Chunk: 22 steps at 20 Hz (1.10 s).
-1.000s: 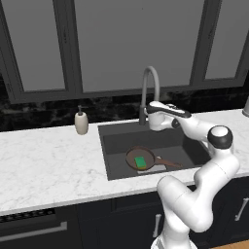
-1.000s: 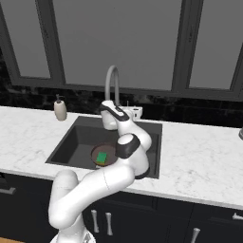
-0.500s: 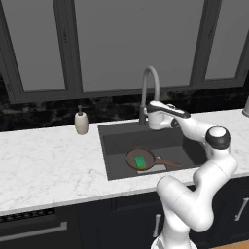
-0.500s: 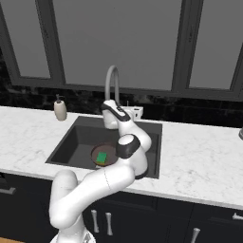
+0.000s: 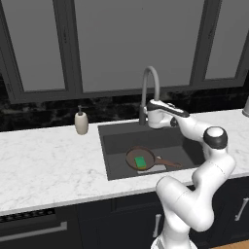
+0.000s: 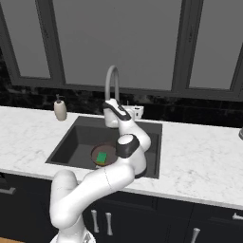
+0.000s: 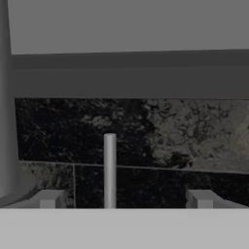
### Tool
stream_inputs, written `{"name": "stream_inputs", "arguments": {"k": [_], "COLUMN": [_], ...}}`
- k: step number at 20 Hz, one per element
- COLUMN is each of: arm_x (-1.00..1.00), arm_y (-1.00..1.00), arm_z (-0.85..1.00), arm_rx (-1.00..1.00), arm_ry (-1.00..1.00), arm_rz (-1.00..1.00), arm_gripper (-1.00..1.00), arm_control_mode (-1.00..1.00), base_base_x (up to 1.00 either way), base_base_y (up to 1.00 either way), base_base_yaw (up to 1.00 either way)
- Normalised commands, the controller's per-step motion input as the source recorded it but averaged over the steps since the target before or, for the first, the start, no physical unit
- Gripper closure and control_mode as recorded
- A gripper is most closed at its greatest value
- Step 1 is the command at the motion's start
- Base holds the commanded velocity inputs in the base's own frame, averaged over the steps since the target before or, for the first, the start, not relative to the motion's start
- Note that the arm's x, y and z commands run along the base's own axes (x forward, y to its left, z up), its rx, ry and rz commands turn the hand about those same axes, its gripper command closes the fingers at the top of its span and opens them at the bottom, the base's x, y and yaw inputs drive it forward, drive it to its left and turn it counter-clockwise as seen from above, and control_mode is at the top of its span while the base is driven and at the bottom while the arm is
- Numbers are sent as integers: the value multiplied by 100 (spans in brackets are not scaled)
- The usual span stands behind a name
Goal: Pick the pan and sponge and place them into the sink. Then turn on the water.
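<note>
The dark-brown pan (image 5: pixel 133 156) (image 6: pixel 109 152) lies on the floor of the dark-grey sink (image 5: pixel 116 146) (image 6: pixel 73 142), its thin handle pointing right. The green sponge (image 5: pixel 141 162) (image 6: pixel 101 157) rests inside the pan. No water runs from the arched grey faucet (image 5: pixel 150 78) (image 6: pixel 112 78). My gripper (image 5: pixel 147 115) (image 6: pixel 110 118) (image 7: pixel 124 199) is held level at the faucet's base, above the sink's back edge, and is open. In the hand view a thin upright grey rod (image 7: pixel 110 170) stands between the fingertips (image 7: pixel 48 198), with the faucet's column (image 7: pixel 7 121) at the left.
A beige soap dispenser (image 5: pixel 81 122) (image 6: pixel 60 110) stands on the white marble counter (image 5: pixel 48 160) left of the sink. A dark backsplash and window frames rise right behind the faucet. A grey object (image 5: pixel 246 107) sits at the counter's far right.
The hand has edged very slightly toward the faucet. The pan and sponge lie where they were.
</note>
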Motion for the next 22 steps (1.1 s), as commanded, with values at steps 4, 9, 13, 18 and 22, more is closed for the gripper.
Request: {"name": "stream_inputs", "arguments": {"k": [4,9,13,18,22], "arm_x": [8,1,0,0,0], "arm_y": [0,0,0,-15,-21], "arm_z": [0,0,0,0,0], "arm_rx": [0,0,0,0,0], "arm_ry": [0,0,0,0,0], "arm_rz": [0,0,0,-1,-2], "arm_gripper": [-100,-100,-100,-100,-100], "arm_control_mode": [-100,-100,-100,-100,-100], "base_base_x": [0,0,0,0,0], "base_base_y": [0,0,0,0,0], "base_base_yaw": [0,0,0,0,0]}}
